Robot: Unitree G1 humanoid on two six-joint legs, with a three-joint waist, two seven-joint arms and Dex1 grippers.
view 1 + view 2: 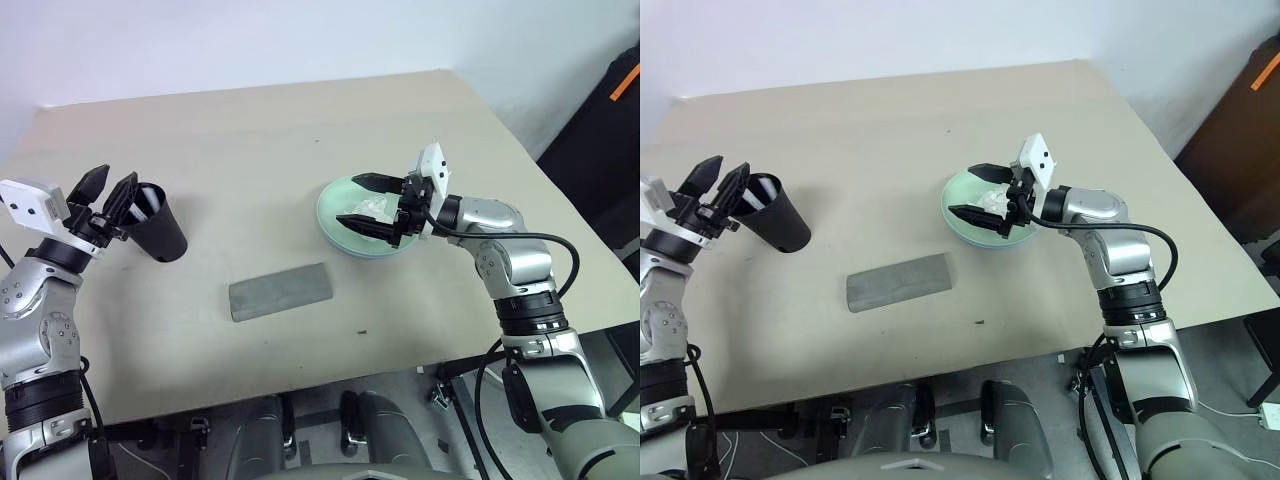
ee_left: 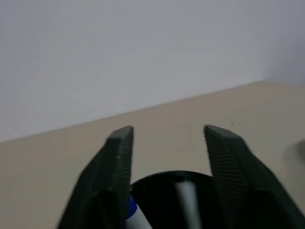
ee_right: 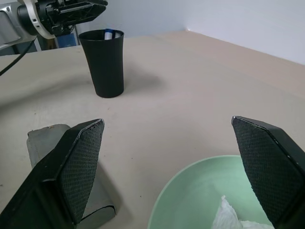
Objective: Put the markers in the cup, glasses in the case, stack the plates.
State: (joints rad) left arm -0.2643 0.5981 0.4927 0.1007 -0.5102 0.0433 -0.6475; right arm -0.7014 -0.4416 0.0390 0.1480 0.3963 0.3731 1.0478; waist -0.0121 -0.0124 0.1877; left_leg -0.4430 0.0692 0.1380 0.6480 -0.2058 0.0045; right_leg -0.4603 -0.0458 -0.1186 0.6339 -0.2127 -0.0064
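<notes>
The black cup [image 1: 158, 228] stands at the table's left side, and two markers [image 2: 186, 200] stick up inside it, one with a blue cap [image 2: 132, 210]. My left gripper [image 1: 113, 180] hovers open just over the cup's mouth with nothing between its fingers. The flat grey case [image 1: 280, 291] lies closed in the middle of the table. To the right sits a mint green plate [image 1: 335, 200] with a crumpled white piece [image 1: 375, 207] in it. My right gripper [image 1: 348, 199] is open over that plate, its fingers either side of the white piece. The glasses are out of view.
The beige table [image 1: 300, 130] runs far back to a white wall. Its front edge passes just below the case. Dark furniture with an orange mark [image 1: 625, 85] stands beyond the table's right edge.
</notes>
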